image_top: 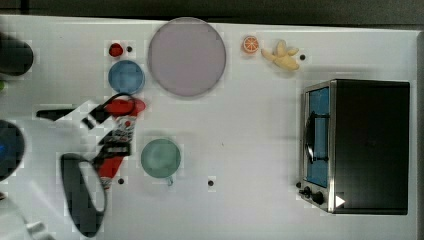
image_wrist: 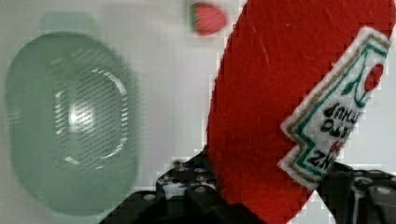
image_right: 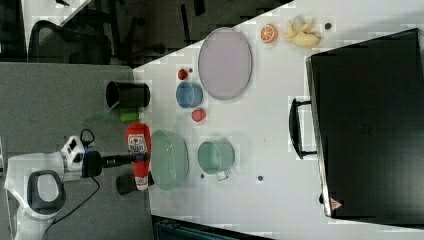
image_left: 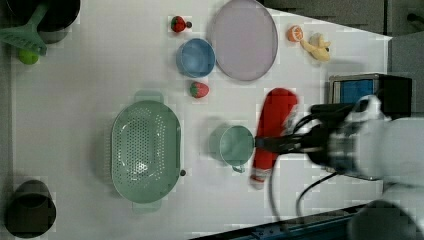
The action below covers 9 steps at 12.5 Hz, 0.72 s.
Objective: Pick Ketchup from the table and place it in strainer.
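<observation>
My gripper (image_left: 270, 143) is shut on the Ketchup (image_left: 274, 125), a red bottle with a white label, and holds it lengthwise in the air above the table. In the left view it hangs to the right of the green cup (image_left: 235, 145), with the pale mint strainer (image_left: 145, 150) further to the left view's left. The right view puts the Ketchup (image_right: 138, 150) and gripper (image_right: 136, 158) at the strainer's (image_right: 169, 160) left rim. In the wrist view the Ketchup (image_wrist: 280, 102) sits between the dark fingers (image_wrist: 201, 196), and the strainer (image_wrist: 70, 121) lies below, off to one side and with nothing in it.
A strawberry piece (image_left: 199, 89), a blue bowl (image_left: 195, 57) and a lilac plate (image_left: 243, 39) lie beyond the strainer. A toaster oven (image_top: 370, 145) takes up the top view's right side. An orange slice (image_top: 250, 44) and banana (image_top: 282, 55) sit near it. A black cup (image_left: 30, 209) stands in the left view's lower left.
</observation>
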### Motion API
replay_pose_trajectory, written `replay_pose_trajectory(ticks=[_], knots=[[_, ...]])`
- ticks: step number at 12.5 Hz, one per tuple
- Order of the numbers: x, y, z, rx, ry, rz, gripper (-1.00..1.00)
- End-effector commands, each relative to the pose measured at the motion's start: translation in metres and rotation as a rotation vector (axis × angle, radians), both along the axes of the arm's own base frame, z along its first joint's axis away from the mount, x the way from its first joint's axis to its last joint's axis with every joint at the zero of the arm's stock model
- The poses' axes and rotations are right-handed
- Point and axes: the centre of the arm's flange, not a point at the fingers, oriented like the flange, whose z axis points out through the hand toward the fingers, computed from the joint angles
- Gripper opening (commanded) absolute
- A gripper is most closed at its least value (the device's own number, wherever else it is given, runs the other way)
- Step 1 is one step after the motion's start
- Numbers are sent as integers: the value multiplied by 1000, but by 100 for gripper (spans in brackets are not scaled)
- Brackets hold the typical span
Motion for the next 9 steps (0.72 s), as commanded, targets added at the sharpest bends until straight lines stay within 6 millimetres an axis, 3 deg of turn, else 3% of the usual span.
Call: replay_pose_trajectory(ticks=[1,5,9], knots=[[-13,48,-8,37,-30,-122,23],[-19,103,-54,151,-25,-155,23],[-21,132,-106,202,-24,-202,23]])
